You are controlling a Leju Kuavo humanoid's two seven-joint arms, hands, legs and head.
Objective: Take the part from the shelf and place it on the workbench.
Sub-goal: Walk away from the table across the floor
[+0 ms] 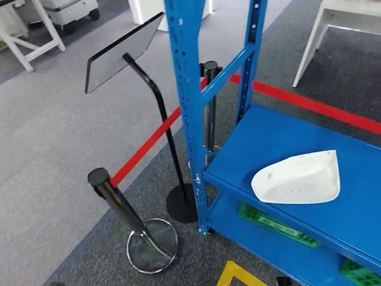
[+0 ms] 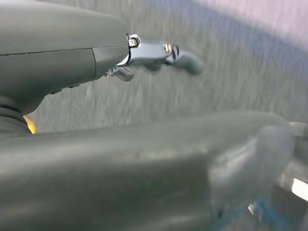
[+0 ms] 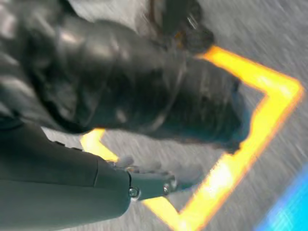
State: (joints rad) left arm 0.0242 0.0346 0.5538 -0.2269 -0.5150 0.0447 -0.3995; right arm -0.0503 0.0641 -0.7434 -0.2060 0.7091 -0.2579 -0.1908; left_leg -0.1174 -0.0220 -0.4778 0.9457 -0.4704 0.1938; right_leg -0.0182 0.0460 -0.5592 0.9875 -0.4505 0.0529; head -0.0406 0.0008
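The white moulded part (image 1: 296,177) lies flat on the middle board of the blue shelf (image 1: 278,128), near its front edge. In the left wrist view my left hand (image 2: 152,55) hangs over grey carpet, fingers stretched out and holding nothing. The right wrist view is blurred. In it my right hand (image 3: 152,180) also hangs with its fingers extended and nothing in them, above a yellow floor marking (image 3: 254,86).
A leaning chrome stanchion (image 1: 121,205) with a red belt (image 1: 148,143) stands left of the shelf. A black sign stand (image 1: 121,53) is beside it. Green pieces (image 1: 276,223) lie on the lower shelf board. A yellow floor frame (image 1: 238,274) lies in front. White table legs (image 1: 314,36) stand behind.
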